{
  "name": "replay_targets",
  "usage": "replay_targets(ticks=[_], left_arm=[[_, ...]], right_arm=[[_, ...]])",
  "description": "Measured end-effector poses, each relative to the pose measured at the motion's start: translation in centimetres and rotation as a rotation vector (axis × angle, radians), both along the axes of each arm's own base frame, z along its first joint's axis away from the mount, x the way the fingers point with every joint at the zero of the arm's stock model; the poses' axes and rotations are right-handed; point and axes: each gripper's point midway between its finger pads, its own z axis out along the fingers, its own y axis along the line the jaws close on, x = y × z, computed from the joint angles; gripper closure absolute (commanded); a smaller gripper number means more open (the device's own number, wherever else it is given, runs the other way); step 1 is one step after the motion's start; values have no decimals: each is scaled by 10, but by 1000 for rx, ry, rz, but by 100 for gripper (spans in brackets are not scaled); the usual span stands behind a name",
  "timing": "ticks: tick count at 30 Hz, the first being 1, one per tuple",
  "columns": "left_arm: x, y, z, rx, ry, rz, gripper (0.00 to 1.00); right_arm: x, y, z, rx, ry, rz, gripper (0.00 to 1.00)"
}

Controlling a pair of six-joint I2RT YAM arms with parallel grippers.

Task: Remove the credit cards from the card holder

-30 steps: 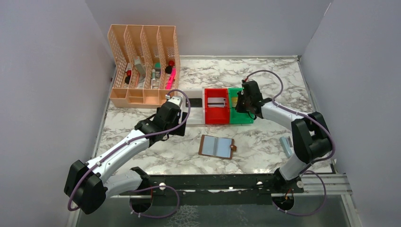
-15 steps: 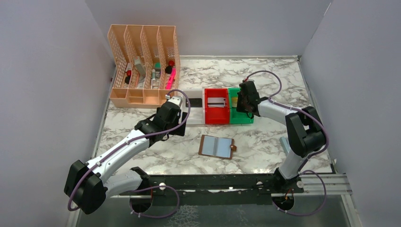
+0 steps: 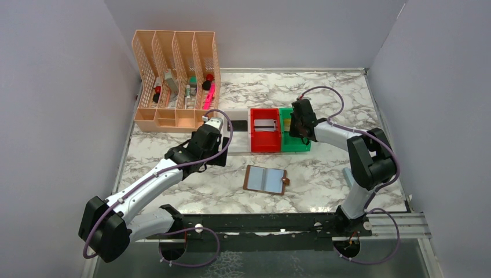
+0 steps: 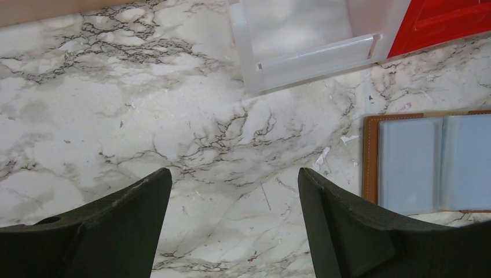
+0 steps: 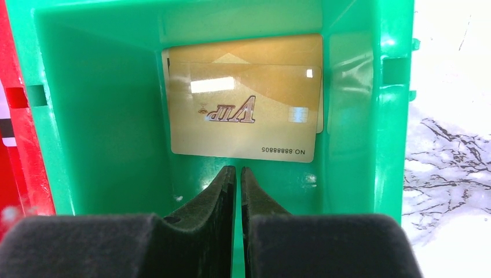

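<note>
The brown card holder (image 3: 265, 179) lies open on the marble table, its pale blue-grey pockets up; its left panel shows in the left wrist view (image 4: 428, 162). Two gold credit cards (image 5: 243, 119) lie stacked on the floor of the green bin (image 5: 104, 104). A silvery-white card (image 3: 265, 125) lies in the red bin (image 3: 265, 142). My right gripper (image 5: 238, 169) is shut and empty, its tips just short of the gold cards, over the green bin (image 3: 302, 145). My left gripper (image 4: 234, 176) is open and empty above bare table, left of the holder.
A white bin (image 4: 301, 52) stands left of the red one, with a dark flat shape (image 3: 238, 124) in it. A peach file rack (image 3: 176, 81) with pens stands at the back left. A light-blue block (image 3: 350, 176) lies at the right. Grey walls close in three sides.
My right gripper has shifted slightly left over the green bin and its elbow has swung inward. The left arm and the card holder have not moved.
</note>
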Motion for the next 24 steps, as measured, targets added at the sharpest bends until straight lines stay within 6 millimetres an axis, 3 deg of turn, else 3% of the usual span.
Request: replay_targets(ticks=[24], left_arm=[[0, 0, 0, 0, 0, 0, 17]], right_arm=[[26, -2, 6, -8, -112, -48, 87]])
